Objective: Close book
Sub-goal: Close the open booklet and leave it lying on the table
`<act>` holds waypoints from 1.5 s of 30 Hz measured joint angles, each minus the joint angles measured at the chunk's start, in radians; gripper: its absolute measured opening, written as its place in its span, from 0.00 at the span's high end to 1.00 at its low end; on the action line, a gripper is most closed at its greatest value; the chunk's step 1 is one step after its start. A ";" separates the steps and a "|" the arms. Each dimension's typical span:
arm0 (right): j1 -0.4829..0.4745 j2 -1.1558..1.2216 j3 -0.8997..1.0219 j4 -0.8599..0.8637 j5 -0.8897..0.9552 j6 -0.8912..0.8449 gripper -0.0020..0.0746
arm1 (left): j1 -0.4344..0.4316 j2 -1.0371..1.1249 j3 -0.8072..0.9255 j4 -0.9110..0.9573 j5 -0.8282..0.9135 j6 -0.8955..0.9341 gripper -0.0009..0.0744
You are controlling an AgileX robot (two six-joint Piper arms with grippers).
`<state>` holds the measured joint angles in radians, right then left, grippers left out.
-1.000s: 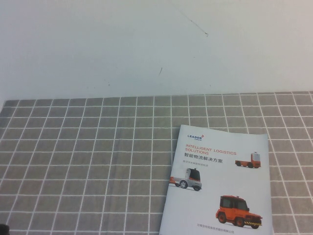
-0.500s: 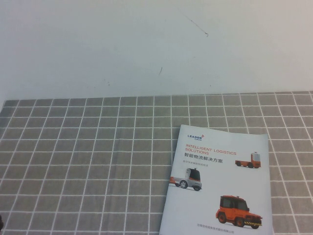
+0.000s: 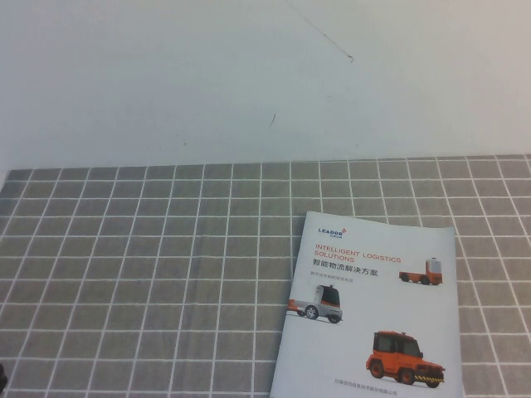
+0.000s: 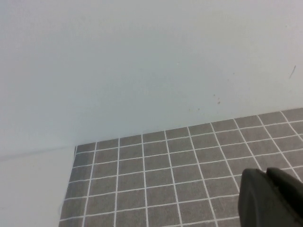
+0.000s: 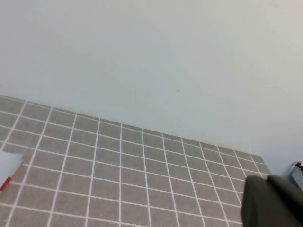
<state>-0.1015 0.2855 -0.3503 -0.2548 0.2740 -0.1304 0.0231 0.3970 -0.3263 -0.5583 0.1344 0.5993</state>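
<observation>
The book [image 3: 373, 311] lies shut and flat on the grey grid mat [image 3: 149, 265], right of centre in the high view. Its white cover faces up, with red lettering and orange and white vehicles. One white corner of the book [image 5: 7, 168] shows in the right wrist view. My left gripper [image 4: 267, 172] hovers over bare mat at the near left, its dark fingers pressed together and holding nothing. My right gripper [image 5: 267, 179] is over bare mat too, shut and holding nothing. Neither gripper touches the book.
A white wall [image 3: 265, 75] with faint scratches rises behind the mat. The mat's left edge [image 4: 71, 189] borders a pale tabletop. A pale blue object [image 5: 296, 175] shows beyond the mat's far right corner. A dark sliver [image 3: 2, 377] sits at the high view's lower left edge.
The dark sliver at the lower left edge of the high view has shrunk, sliding further out of frame. The book has not moved.
</observation>
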 joint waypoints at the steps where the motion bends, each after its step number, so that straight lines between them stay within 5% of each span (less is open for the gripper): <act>1: 0.000 0.000 0.000 0.000 0.000 0.000 0.98 | 0.000 0.000 0.000 -0.002 0.000 0.000 0.99; 22: 0.000 0.000 0.000 0.000 -0.002 0.004 0.98 | -0.036 -0.040 0.017 -0.082 0.118 -0.029 0.99; 35: 0.000 0.000 0.000 0.000 -0.005 0.004 0.98 | -0.065 -0.284 0.319 0.025 0.028 0.145 0.99; 45: 0.000 0.000 0.000 0.000 -0.005 0.004 0.98 | -0.077 -0.343 0.349 0.468 0.029 -0.355 0.99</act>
<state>-0.1015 0.2855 -0.3503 -0.2548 0.2694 -0.1265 -0.0543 0.0540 0.0226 -0.0905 0.1635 0.2439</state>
